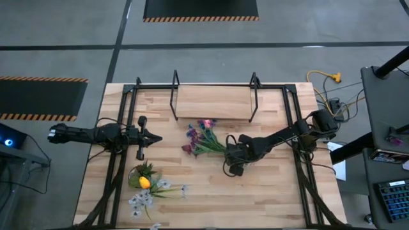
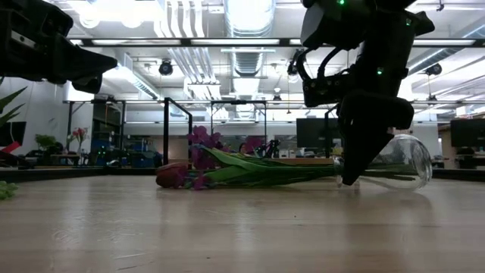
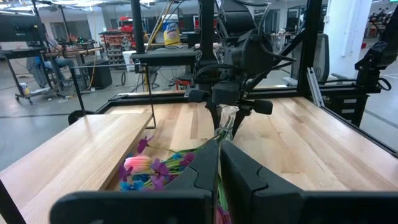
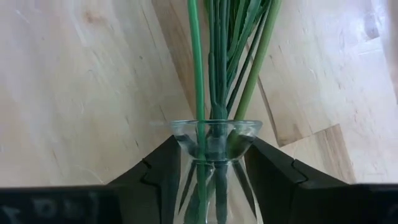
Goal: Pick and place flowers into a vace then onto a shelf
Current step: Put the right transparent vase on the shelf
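The clear glass vace (image 2: 402, 163) lies on its side on the table, right of centre. A bunch of flowers (image 1: 201, 137) with purple, pink and blue heads lies flat, its green stems (image 4: 217, 74) running into the vace's mouth. My right gripper (image 4: 216, 171) comes down over the vace's neck and is shut on it; in the high view the gripper (image 1: 232, 153) hides most of the vace. My left gripper (image 1: 155, 137) hovers shut at the table's left, holding nothing. The shelf (image 1: 214, 102) stands at the far middle. My right gripper pinches the vace's neck (image 4: 214, 155), just below the flared rim (image 4: 216, 126), between its two fingers (image 4: 155, 171). The fingers slant steeply down from above and lie across the neck. The vace lies on its side on the table with the stems in its mouth.
A second loose bunch with white and yellow heads (image 1: 148, 188) lies near the front left corner. Black frame rails (image 1: 297, 147) run along both sides of the table. Bare wood lies between the two bunches and in front of the vace.
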Action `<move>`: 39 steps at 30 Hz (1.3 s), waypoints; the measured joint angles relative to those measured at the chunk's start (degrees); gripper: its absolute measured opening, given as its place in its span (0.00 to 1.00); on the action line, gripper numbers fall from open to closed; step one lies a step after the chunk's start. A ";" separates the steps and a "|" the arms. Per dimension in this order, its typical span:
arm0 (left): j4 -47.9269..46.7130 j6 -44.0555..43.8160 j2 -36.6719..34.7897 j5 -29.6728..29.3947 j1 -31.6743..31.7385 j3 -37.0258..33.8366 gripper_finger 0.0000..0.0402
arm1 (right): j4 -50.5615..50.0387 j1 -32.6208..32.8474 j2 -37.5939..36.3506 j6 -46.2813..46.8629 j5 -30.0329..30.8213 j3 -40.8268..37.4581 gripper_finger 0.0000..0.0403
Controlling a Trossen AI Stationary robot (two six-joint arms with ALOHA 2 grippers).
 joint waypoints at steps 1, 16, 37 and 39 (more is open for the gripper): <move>0.00 0.00 0.00 0.01 0.00 0.00 0.00 | 0.35 0.02 -0.02 0.00 0.09 -0.12 0.36; 0.00 -0.01 0.00 0.01 -0.01 -0.01 0.00 | 2.23 2.16 -0.04 0.55 3.48 -0.53 0.36; -0.02 -0.01 0.02 0.01 -0.01 0.00 0.00 | 13.20 3.47 -6.42 2.82 5.38 -8.19 0.36; -0.02 0.00 0.02 0.01 0.00 -0.01 0.00 | 14.48 3.68 -7.59 2.91 5.39 -9.55 0.36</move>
